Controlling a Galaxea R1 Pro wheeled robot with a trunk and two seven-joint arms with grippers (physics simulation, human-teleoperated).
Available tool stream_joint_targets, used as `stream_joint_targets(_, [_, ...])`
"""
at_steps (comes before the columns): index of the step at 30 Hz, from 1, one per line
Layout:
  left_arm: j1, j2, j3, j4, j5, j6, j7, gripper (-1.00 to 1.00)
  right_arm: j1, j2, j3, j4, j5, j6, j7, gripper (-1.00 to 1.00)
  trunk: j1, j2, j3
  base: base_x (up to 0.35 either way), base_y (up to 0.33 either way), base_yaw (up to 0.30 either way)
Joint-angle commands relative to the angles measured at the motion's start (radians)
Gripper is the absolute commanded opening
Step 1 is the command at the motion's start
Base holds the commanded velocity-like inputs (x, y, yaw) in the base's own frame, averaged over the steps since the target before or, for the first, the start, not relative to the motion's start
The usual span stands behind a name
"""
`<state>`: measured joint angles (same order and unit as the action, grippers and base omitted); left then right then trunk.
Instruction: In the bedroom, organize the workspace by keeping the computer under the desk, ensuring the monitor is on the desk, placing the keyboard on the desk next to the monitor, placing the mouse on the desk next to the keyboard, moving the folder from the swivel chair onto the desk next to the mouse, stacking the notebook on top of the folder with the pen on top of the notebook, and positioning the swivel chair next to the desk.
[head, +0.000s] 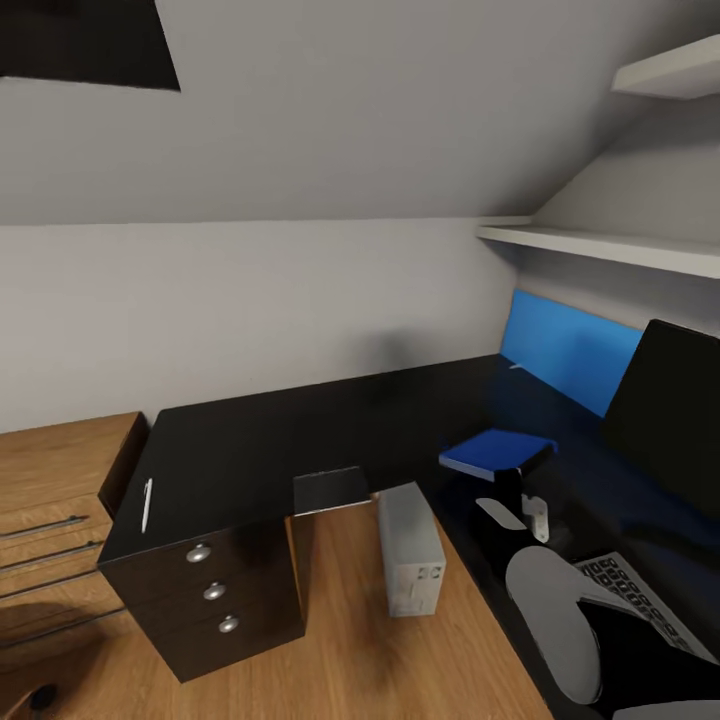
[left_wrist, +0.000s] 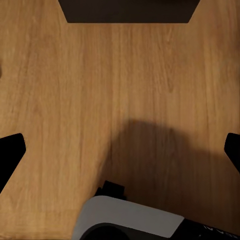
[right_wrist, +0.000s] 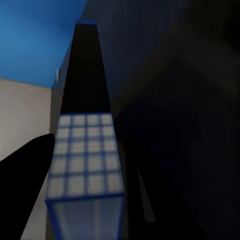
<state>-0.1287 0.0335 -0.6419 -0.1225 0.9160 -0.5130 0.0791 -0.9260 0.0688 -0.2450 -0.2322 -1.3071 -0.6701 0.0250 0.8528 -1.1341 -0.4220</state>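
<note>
Head view: the flat bright blue folder (head: 497, 452) hangs over the glossy black surface (head: 300, 430), the right gripper (head: 522, 490) just under it, near the dark keyboard (head: 640, 600). Right wrist view: the gripper's clenched on the folder's edge (right_wrist: 86, 160). Left wrist view: the gripper is released above the wood floor (left_wrist: 100, 90). I'd lower it flat beside the keyboard.

Home study nook — black desk (head: 300, 430), computer (head: 410, 550), sloped ceiling.
</note>
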Motion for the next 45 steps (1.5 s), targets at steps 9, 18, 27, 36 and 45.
stream_joint_targets(9, [0.0,0.002,-0.008,-0.002,0.003,-0.002,0.008,1.0,-0.001,0.003,0.003,0.001,-0.009,0.006,0.002,-1.0,0.0,-0.001,-0.001,-0.063,0.0,0.0])
stream_joint_targets(18, [0.0,0.002,-0.008,-0.002,0.003,-0.002,0.008,1.0,-0.001,0.003,0.002,0.001,-0.01,0.02,0.0,-1.0,0.026,-0.05,-0.023,-0.001,0.0,0.0])
stream_joint_targets(27, [0.0,-0.006,-0.007,-0.002,0.004,-0.004,0.01,1.0,-0.001,0.009,0.001,-0.007,-0.001,0.028,-0.003,-1.0,0.034,-0.063,-0.029,0.0,0.0,0.0])
stream_joint_targets(36, [0.0,-0.007,-0.007,-0.002,0.004,-0.004,0.01,1.0,-0.001,0.008,0.001,-0.007,-0.002,0.029,0.006,-1.0,0.034,-0.063,-0.029,0.0,0.0,0.0])
stream_joint_targets(45, [0.0,-0.006,-0.007,-0.002,0.004,-0.004,0.01,1.0,-0.001,0.007,0.001,-0.006,-0.003,0.029,0.006,-1.0,0.034,-0.063,-0.029,0.0,0.0,0.0])
